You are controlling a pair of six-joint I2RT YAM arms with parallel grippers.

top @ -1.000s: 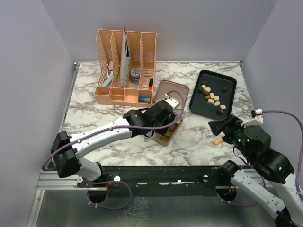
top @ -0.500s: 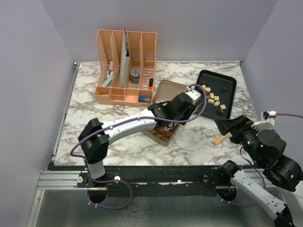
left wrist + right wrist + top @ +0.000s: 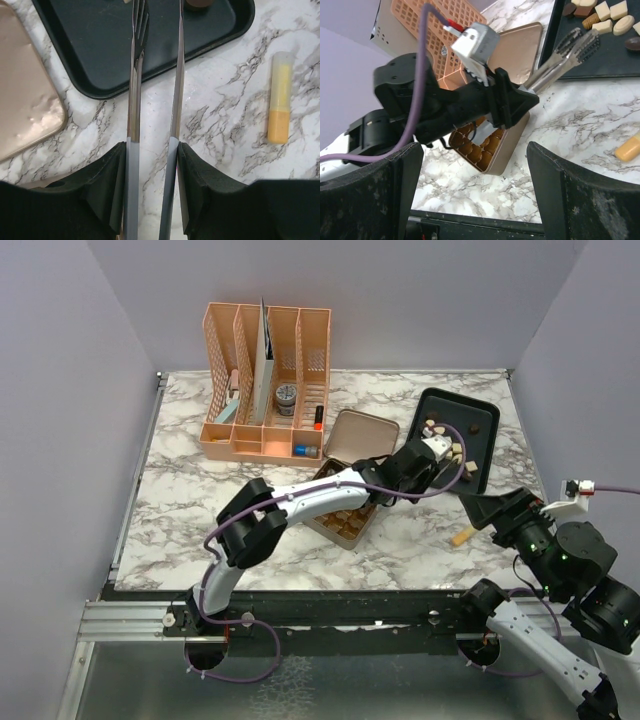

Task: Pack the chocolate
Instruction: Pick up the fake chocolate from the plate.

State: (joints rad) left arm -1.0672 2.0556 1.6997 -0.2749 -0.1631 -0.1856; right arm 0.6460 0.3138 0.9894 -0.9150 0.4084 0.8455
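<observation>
Several small chocolate pieces [image 3: 452, 449], brown and cream, lie on a dark tray [image 3: 482, 415] at the back right. The square gold tin [image 3: 345, 527] sits open mid-table, its lid [image 3: 358, 432] leaning behind it. My left gripper [image 3: 424, 462] is shut on metal tongs [image 3: 155, 75]. The tong tips reach over the tray's near part [image 3: 100, 50], slightly apart and empty, close to a dark piece [image 3: 199, 4]. My right gripper [image 3: 492, 510] is open and empty, above the table right of the tin. Its view shows the tin [image 3: 492, 145], the tongs [image 3: 565, 54] and the pieces [image 3: 605, 12].
A yellow-orange tube [image 3: 462, 536] lies on the marble between the tin and my right gripper, and also shows in the left wrist view [image 3: 279, 97]. A peach desk organizer [image 3: 265, 380] stands at the back left. The left arm [image 3: 300, 502] stretches across the tin.
My left arm has swung right, carrying the tongs from over the tin to the tray. My right gripper has risen a little.
</observation>
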